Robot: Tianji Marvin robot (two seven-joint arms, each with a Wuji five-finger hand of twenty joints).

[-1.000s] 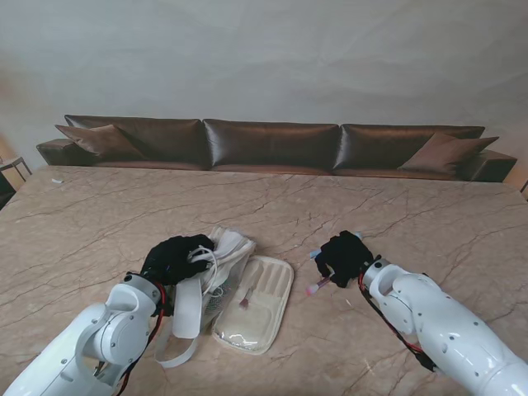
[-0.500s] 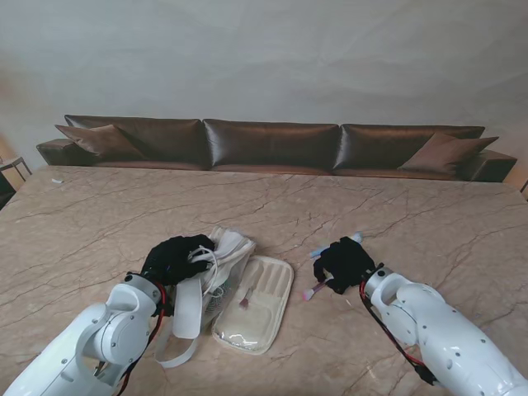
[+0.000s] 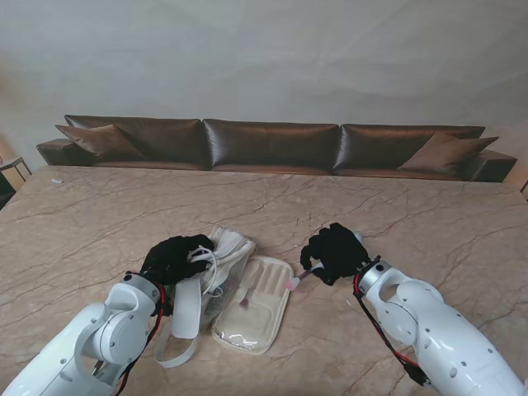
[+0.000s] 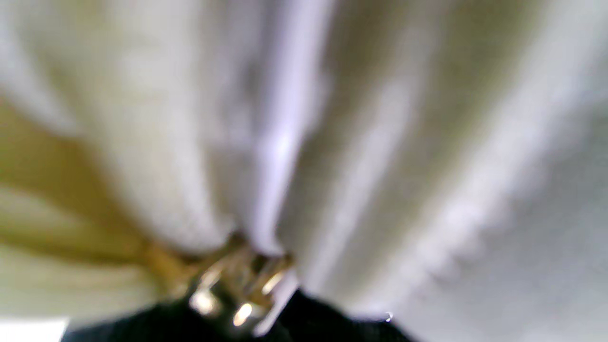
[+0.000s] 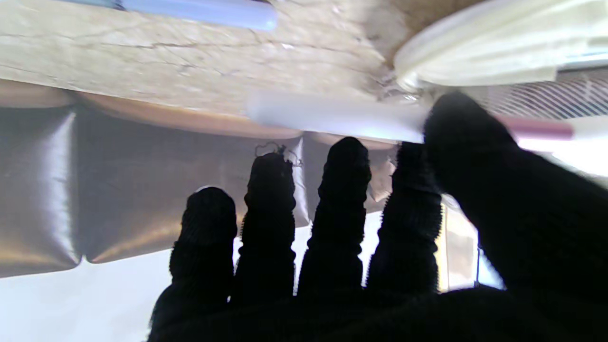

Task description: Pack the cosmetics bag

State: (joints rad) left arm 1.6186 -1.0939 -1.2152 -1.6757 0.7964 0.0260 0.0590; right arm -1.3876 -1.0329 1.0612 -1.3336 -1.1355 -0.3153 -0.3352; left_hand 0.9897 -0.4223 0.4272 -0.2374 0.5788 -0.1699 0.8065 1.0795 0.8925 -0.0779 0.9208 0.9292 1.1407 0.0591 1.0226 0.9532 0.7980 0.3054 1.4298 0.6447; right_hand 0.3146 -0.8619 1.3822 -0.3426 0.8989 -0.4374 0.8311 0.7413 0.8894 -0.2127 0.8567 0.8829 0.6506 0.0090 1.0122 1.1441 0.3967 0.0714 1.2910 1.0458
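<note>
Far left on the marble worktop: the left hand, in a black glove, closed on the bunched edge of the cosmetics bag, with pale fabric folded over the fingers. Seen from the left wrist, only blurred cream cloth very close to the lens, a gold metal fitting at the gathered part, and a dark strip of the glove just beside it. A white strap of the bag trailing nearer to me, looped on the worktop beside the left arm.

Just to the right of the held part: the flat flap of the bag, lying open on the worktop, with a small brush resting on it, bristle end nearer to me.

Further right, near the flap's right edge but not over the middle of it: the right hand, also gloved in black, lifted a little off the worktop, closed on a slim makeup stick. Pink end of the stick pointing left toward the flap, close to its edge. From the right wrist: thumb pressed on the white shaft of the stick, the four other fingers stretched out side by side, pink part showing past the thumb. A pale blue pen-like item lying on the marble apart from the hand, only partly in view.

At the far edge of the worktop: a long brown sofa with cushions, against a plain wall.
</note>
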